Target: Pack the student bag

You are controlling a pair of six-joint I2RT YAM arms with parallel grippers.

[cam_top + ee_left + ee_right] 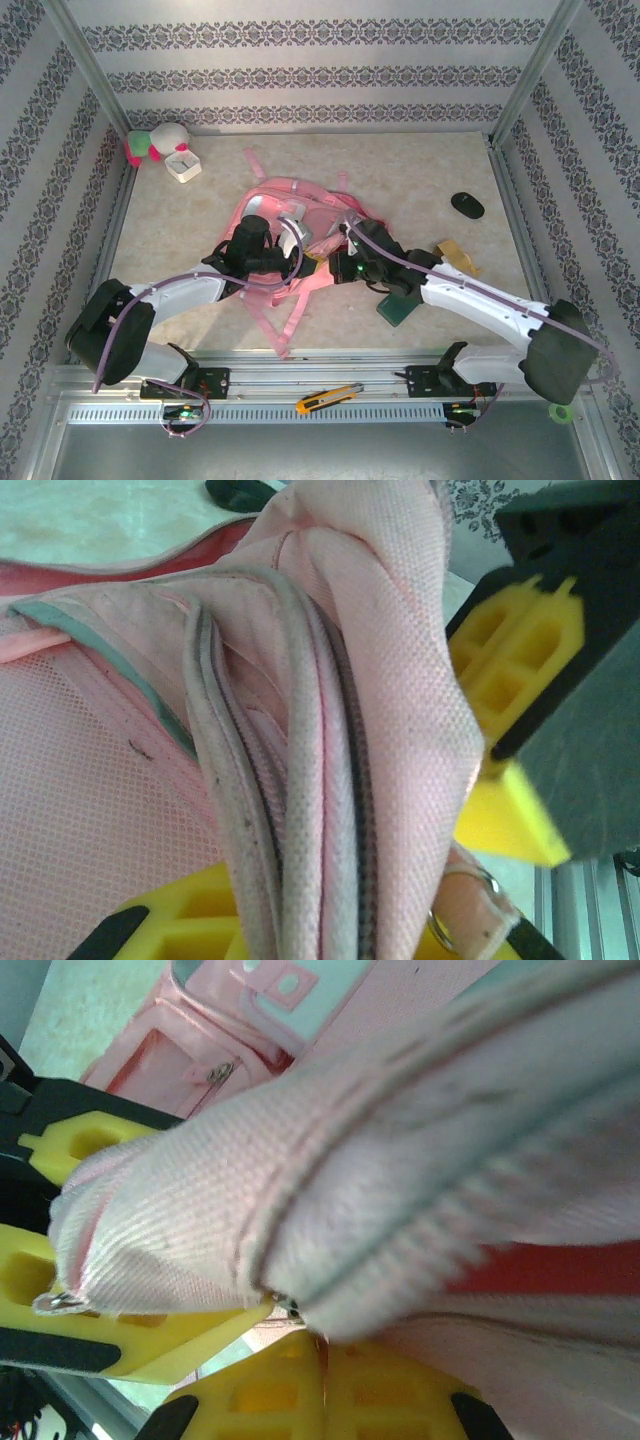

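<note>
On the table point(200, 225), the pink student bag point(262, 205) lies crumpled, straps point(287, 325) trailing.

Yellow jaws tight on student bag point(400, 1160) fabric

The top camera looks down from high behind the near edge onto the whole table point(180, 235). Each wrist camera sits very close against the pink bag point(262, 200), the part all three views share.
</note>
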